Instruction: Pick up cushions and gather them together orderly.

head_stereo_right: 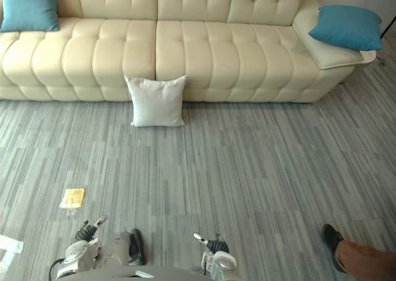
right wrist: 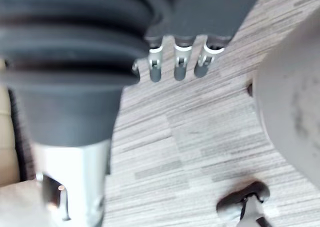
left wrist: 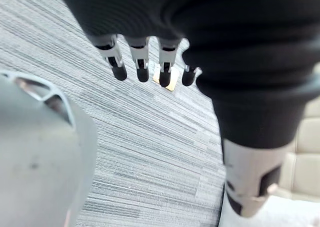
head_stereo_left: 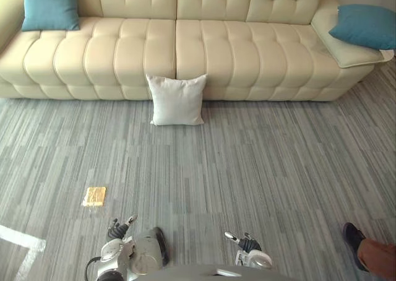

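Left eye view, cushions: the white cushion (head_stereo_left: 177, 99) stands on the floor (head_stereo_left: 260, 169) at 12 o'clock from the robot and leans on the front of the cream sofa (head_stereo_left: 247, 52). The left teal cushion (head_stereo_left: 49, 7) sits on the seat at 10 o'clock, and the right teal cushion (head_stereo_left: 365, 25) lies on the sofa's arm at 2 o'clock. All three are well apart.
Left eye view, hands: the left robot hand (head_stereo_left: 119, 230) at 7 o'clock and the right robot hand (head_stereo_left: 249, 245) at 5 o'clock hang low by the robot, far from every cushion.
Right eye view, floor: a yellow patch (head_stereo_right: 72, 198) lies at 8 o'clock and a person's shoe (head_stereo_right: 333, 239) rests at 4 o'clock.
Left wrist view, left robot hand: its fingers (left wrist: 142, 62) hang straight and hold nothing, with carpet and the yellow patch beyond them.
Right wrist view, right robot hand: its fingers (right wrist: 179, 67) are relaxed and empty over bare carpet.
Step in hand: probably the approach to the white cushion, since nothing is gathered yet.
Doing it well: walk straight toward 12 o'clock and stop close to the cushion. Take its two side edges with both hands and press evenly so it lifts upright without sagging. Set it on the seat squarely beside a teal cushion. Steer clear of the patch and the person.
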